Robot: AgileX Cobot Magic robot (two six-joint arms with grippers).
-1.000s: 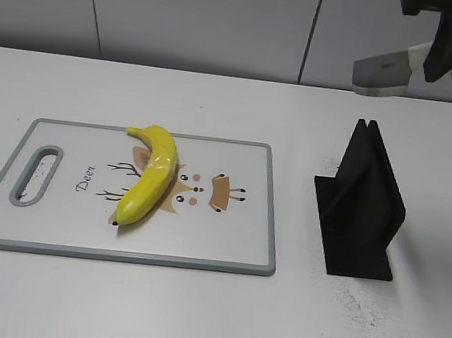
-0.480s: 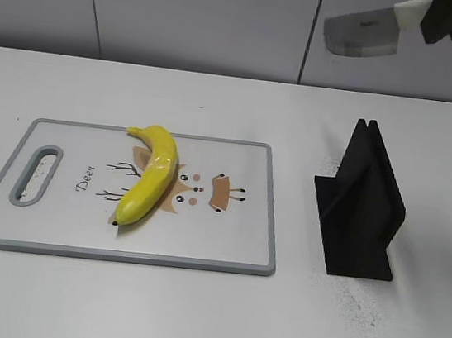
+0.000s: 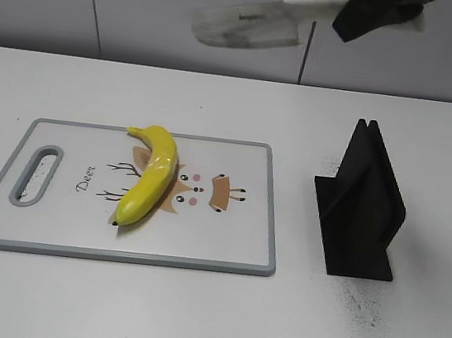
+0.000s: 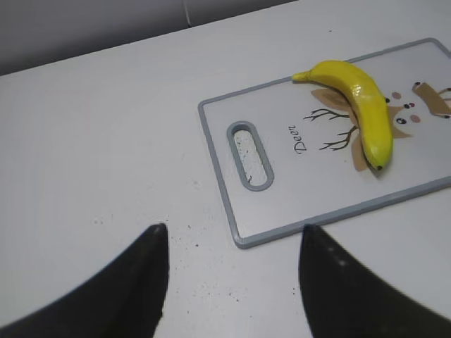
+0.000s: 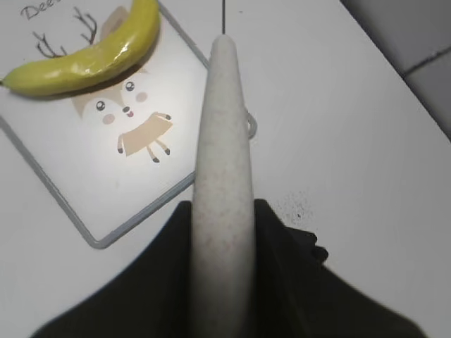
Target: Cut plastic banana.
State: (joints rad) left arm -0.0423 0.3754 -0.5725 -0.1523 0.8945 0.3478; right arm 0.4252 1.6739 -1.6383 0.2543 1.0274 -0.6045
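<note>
The plastic banana (image 3: 151,176) is glossy yellow and lies on the white cutting board (image 3: 225,240) with a deer drawing; it also shows in the left wrist view (image 4: 363,109) and the right wrist view (image 5: 88,53). My right gripper (image 3: 372,11) is shut on the pale handle of a knife (image 3: 249,24) and holds it high above the table, blade pointing left; the handle (image 5: 222,176) fills the right wrist view. My left gripper (image 4: 232,236) is open and empty above bare table, left of the board's handle end (image 4: 250,155).
A black knife stand (image 3: 360,207) stands on the table right of the board. A grey wall runs along the table's far edge. Small dark specks dot the table near the stand.
My right gripper has swung the knife leftward, high above the table, from above the stand to above the board's far right side. The banana and board have not moved.
</note>
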